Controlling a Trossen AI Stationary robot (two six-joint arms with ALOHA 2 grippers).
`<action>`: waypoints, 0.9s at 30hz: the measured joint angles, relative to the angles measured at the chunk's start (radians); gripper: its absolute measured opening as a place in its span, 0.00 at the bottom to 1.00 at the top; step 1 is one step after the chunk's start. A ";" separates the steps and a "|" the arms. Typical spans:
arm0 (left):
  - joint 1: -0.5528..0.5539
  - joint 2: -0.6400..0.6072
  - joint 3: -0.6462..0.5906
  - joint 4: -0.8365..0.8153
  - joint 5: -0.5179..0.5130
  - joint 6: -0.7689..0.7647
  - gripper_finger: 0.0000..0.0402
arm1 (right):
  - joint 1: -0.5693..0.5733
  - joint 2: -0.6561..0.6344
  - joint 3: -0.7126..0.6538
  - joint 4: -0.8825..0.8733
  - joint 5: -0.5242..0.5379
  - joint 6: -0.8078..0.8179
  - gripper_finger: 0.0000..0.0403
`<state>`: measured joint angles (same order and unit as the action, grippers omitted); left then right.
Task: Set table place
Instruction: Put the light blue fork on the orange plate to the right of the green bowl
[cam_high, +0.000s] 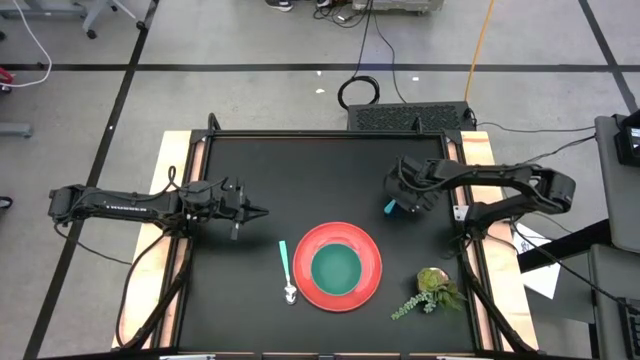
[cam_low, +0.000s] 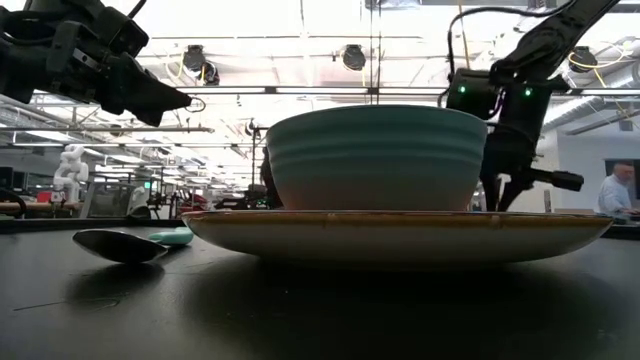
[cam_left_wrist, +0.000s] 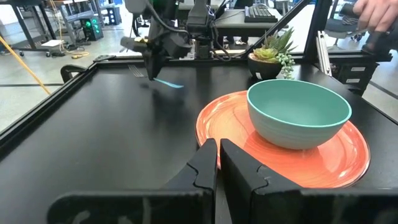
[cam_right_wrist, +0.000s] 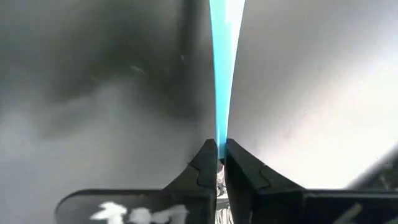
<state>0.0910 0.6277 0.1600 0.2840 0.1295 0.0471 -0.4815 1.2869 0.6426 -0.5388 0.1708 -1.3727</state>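
Observation:
The red plate (cam_high: 372, 285) lies at the near middle of the black table (cam_high: 260, 170), with a green bowl (cam_high: 336, 267) standing on it. A teal-handled spoon (cam_high: 287, 268) lies flat on the table just left of the plate. My right gripper (cam_high: 398, 207) is at the far right of the table, pointing down and shut on a teal-handled utensil (cam_high: 389, 208). What kind of utensil it is does not show. My left gripper (cam_high: 262, 212) is shut and empty above the table, left of the plate. My right gripper pinches the teal handle (cam_right_wrist: 217, 134) of the utensil between its two fingers, at or near one end. The fingers come from above, pointing down. The handle runs straight out from the fingertips, roughly level. I cannot tell whether any of it touches the table.
A small potted plant (cam_high: 432, 288) with trailing stems stands at the near right, beside the plate. There is bare tabletop between the two grippers and along the far edge. A person's hand (cam_left_wrist: 379, 12) shows beyond the table's right side.

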 joint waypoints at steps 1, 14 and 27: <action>0.000 0.000 0.000 0.000 0.000 0.000 0.06 | 0.005 -0.013 0.000 0.001 0.006 0.000 0.01; 0.000 0.000 0.000 0.003 0.000 0.000 0.06 | 0.114 -0.096 0.003 0.062 0.042 0.151 0.01; 0.000 0.000 0.000 0.005 0.000 -0.004 0.06 | 0.150 -0.097 0.037 0.037 0.044 0.343 0.01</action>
<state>0.0910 0.6277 0.1600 0.2890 0.1299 0.0429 -0.3317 1.1900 0.6800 -0.5018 0.2146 -1.0297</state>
